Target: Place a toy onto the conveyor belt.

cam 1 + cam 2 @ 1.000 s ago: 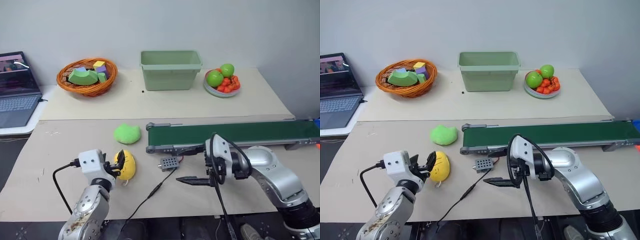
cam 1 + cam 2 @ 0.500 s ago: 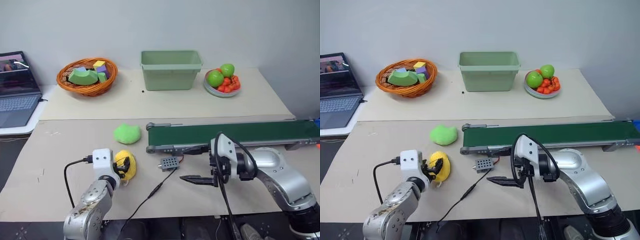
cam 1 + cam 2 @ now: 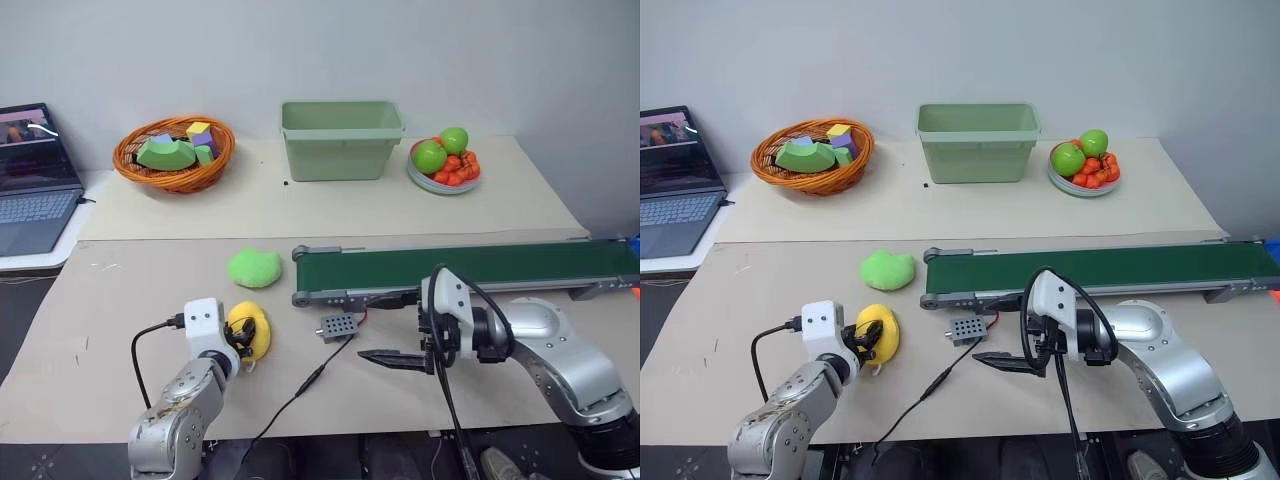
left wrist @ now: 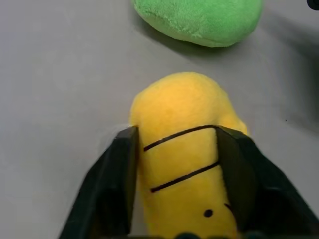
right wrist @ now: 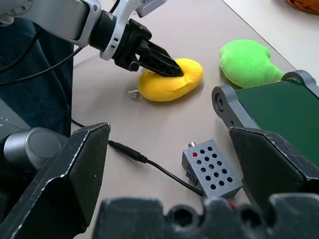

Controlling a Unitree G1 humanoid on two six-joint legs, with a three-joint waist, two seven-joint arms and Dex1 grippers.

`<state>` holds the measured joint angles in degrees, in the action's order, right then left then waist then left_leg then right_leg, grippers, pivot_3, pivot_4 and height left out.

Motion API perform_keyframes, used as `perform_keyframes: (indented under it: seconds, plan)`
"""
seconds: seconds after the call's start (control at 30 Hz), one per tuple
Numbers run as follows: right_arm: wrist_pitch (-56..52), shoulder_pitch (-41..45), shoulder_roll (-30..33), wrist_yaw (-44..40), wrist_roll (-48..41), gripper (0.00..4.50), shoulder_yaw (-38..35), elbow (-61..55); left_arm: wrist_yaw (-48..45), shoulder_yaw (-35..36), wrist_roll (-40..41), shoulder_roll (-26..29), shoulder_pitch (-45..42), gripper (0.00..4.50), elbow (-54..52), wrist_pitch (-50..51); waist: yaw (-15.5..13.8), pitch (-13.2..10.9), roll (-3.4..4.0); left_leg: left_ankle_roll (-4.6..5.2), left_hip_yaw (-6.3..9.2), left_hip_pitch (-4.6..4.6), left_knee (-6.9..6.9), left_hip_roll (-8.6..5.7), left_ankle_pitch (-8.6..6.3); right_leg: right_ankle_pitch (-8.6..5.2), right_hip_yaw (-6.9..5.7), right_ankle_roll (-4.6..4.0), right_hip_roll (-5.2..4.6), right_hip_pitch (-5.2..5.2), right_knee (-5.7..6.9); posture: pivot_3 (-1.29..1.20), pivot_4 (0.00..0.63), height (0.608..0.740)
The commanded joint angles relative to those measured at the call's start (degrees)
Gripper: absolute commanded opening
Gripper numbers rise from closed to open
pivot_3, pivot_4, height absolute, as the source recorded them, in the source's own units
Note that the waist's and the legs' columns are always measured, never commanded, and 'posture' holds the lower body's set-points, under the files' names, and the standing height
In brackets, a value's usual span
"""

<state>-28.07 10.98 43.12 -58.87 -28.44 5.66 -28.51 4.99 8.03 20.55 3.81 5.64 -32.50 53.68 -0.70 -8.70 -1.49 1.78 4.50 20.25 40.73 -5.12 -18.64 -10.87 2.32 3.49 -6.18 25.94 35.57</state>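
Beside the conveyor belt (image 3: 470, 268) — left gripper (image 4: 177, 149) clasps the toy (image 4: 187, 149)

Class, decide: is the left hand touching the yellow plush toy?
Touching. In the left wrist view, the left hand's two black fingers press against both sides of the yellow plush toy.

Lab bench: conveyor belt (image 3: 470, 268), laptop (image 3: 30, 180)

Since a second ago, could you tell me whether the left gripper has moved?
Yes. The left gripper has moved down and closed its fingers around the yellow toy, which rests on the table.
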Motion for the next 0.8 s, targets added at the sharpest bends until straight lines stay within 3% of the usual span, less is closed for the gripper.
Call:
perform_keyframes:
  seconds: [0.03, 0.4, 0.53, 0.63, 0.8]
  plan:
    - [0.8, 1.1, -0.3, 0.2, -1.5, 4.5, -2.0, -1.1, 0.0, 0.7, -0.6, 0.4, 0.3, 0.89, 0.6, 1.1, 0.0, 0.0, 0.0, 0.0, 0.0, 0.0, 0.0, 0.0, 0.0, 0.0, 0.0, 0.0, 0.0, 0.0, 0.0, 0.0, 0.15, 0.728]
    - [1.5, 1.9, -1.1, 0.7, -0.1, 4.5, -1.4, 0.5, 0.0, 3.5, -2.0, 2.0, -2.9, 0.89, -2.4, -3.6, 0.0, 0.0, 0.0, -0.01, 0.0, 0.0, 0.0, 0.0, 0.01, 0.0, 0.0, 0.0, 0.0, 0.0, 0.01, 0.0, 0.15, 0.728]
    - [2.0, 2.4, -1.4, 0.6, 0.6, 4.5, -0.9, 1.8, -2.6, 4.4, -3.1, 8.0, -6.9, 0.89, -6.0, -5.7, 0.0, 0.0, -0.07, -0.06, 0.01, 0.02, 0.0, 0.0, 0.03, 0.0, -0.02, 0.0, 0.0, 0.05, 0.08, 0.0, 0.15, 0.728]
    - [2.4, 2.7, -1.9, 0.7, 1.2, 4.5, -0.5, 2.6, -7.5, 4.3, -4.9, 17.9, -10.6, 0.89, -7.9, -5.8, 0.0, -0.1, -0.09, -0.05, 0.0, 0.03, 0.0, -0.01, 0.03, 0.0, -0.01, -0.01, 0.0, 0.06, 0.06, 0.0, 0.15, 0.728]
    - [2.8, 2.9, -3.1, 1.3, 1.9, 4.5, -0.2, 3.4, -20.1, 1.8, -2.4, 28.3, -18.3, 0.89, -3.5, -10.6, 0.0, -0.1, -0.09, -0.06, 0.0, 0.05, -0.01, -0.02, 0.03, 0.0, 0.0, -0.01, 0.0, 0.14, 0.07, 0.0, 0.15, 0.728]
